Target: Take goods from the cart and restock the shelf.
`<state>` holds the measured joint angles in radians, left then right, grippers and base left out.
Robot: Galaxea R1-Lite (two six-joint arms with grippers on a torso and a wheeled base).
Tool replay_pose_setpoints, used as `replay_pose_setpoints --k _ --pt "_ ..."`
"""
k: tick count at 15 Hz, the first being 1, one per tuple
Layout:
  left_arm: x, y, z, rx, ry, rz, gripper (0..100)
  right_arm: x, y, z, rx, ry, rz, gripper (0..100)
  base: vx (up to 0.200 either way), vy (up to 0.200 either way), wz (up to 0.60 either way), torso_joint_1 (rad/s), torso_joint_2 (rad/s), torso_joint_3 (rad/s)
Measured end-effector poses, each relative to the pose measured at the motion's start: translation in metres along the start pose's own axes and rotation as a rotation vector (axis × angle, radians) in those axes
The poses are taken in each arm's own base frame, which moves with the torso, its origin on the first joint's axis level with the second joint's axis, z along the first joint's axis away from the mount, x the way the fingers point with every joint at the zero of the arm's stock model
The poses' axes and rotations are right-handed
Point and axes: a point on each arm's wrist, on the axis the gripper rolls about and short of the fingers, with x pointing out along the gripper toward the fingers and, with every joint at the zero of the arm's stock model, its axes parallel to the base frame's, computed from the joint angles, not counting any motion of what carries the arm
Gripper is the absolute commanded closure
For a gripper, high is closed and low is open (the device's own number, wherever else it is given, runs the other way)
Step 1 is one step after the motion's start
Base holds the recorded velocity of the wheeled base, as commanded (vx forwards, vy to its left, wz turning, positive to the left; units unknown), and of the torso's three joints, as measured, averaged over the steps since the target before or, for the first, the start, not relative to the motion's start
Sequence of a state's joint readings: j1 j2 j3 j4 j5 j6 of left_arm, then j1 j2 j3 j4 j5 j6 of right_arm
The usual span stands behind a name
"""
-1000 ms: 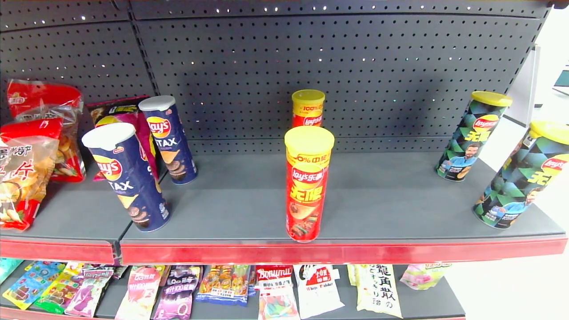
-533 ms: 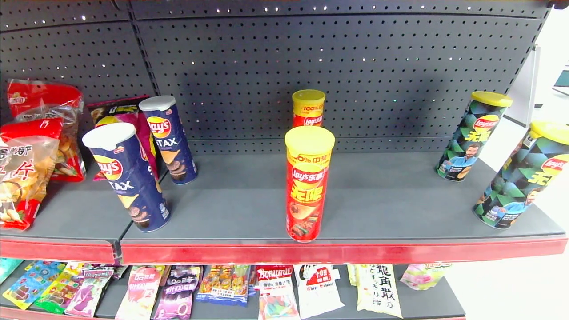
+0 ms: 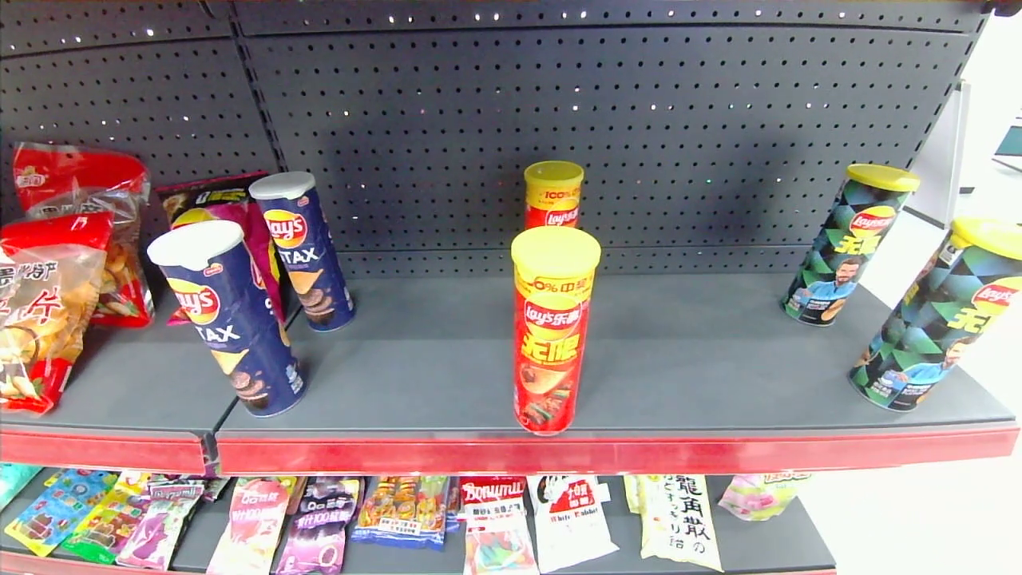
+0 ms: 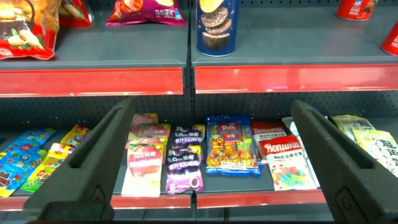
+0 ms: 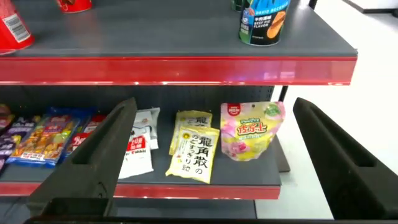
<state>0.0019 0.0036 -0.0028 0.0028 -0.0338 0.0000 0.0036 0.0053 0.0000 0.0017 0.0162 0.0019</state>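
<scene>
I am facing the grey shelf [image 3: 687, 359]; a red can [image 3: 552, 335] with a yellow lid is standing upright at its front edge.

Head camera overlooks the shelf [image 3: 679, 359]; wrist cameras face it lower

On the upper shelf [image 3: 447, 359], six upright canisters in three kinds: two dark blue canisters [image 3: 227, 319] with white lids, two red canisters [image 3: 552, 327] with yellow lids, two green patterned canisters [image 3: 846, 247] with yellow lids. At the left end, three bags: two red snack bags [image 3: 48, 311], one magenta bag [image 3: 231, 209]. On the lower shelf [image 3: 766, 543], at least ten flat pouches [image 3: 495, 519] side by side, some overlapping, so no exact count.
</scene>
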Motion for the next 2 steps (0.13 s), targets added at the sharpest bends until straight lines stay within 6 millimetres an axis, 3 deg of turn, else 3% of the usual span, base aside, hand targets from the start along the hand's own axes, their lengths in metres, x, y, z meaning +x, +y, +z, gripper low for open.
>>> replay_pose_setpoints --k 2 --pt "0.0 0.0 0.0 0.0 0.0 0.001 0 -0.0002 0.0 -0.0001 -0.002 -0.002 0.0 0 0.0 0.0 0.0 0.0 0.0 0.0"
